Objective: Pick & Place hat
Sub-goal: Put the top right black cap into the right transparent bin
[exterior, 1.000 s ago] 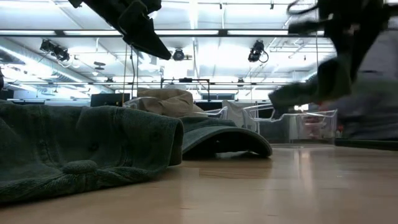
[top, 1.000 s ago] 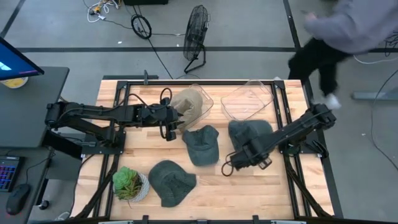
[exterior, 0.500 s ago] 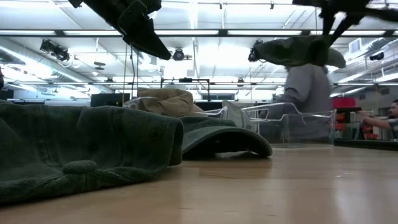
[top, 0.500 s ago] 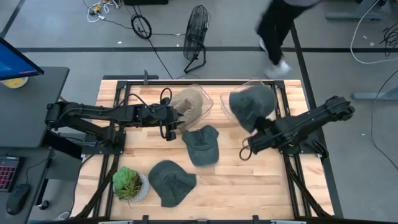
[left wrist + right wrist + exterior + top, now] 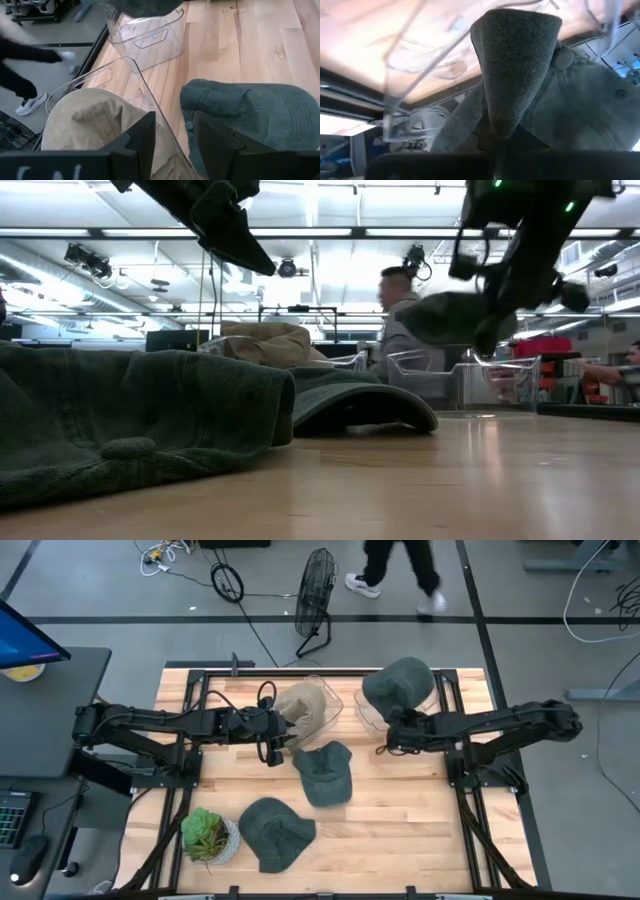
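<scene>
No legible text, labels, brands or numbers anywhere; pale marks on near dark edge unreadable.

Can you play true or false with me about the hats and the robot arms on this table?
1. The right gripper is holding a dark green hat over a clear bin. True.
2. The tan hat lies flat on the bare wood. False: it sits in the other clear bin, by the left gripper.
3. A small potted plant stands near the table's front left corner. True.
4. Three green hats lie on the wood. False: only two lie there, one in the middle and one beside the plant.
5. The left gripper is gripping a hat. False: its fingers are open and hold nothing.
</scene>
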Available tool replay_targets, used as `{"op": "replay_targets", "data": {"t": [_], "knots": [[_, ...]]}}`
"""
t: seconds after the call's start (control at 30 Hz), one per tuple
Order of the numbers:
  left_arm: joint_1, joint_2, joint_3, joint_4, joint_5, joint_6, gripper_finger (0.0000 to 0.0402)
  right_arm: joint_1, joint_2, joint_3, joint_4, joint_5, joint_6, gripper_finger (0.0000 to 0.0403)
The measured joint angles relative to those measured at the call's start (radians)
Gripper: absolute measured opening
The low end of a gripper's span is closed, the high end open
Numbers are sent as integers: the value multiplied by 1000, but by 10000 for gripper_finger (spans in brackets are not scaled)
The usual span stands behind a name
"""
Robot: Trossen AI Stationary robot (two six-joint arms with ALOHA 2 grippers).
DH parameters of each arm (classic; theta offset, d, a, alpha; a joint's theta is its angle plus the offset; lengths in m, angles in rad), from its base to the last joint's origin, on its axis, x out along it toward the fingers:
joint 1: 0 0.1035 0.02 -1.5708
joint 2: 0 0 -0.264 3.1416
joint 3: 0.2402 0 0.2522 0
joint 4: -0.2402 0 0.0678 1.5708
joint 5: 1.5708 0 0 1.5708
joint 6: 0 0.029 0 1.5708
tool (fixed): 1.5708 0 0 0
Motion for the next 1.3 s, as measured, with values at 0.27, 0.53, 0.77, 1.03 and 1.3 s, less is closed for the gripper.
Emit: {"op": "replay_targets", "data": {"t": [0.27, 0.53, 0.77, 1.03, 1.3], "knots": [[0, 0, 0, 0, 0, -3, 140, -114, 0, -69, 182, -36, -235, 0], [0, 0, 0, 0, 0, -1, 140, -132, 0, -133, 190, -180, -76, 12], [0, 0, 0, 0, 0, -1, 140, -162, 0, -140, 195, -286, 307, 32], [0, 0, 0, -1, 0, 0, 140, -189, 0, -140, 227, -318, 433, 84], [0, 0, 0, -8, 0, -1, 140, -141, 0, -116, 235, -189, 585, 131]]}}
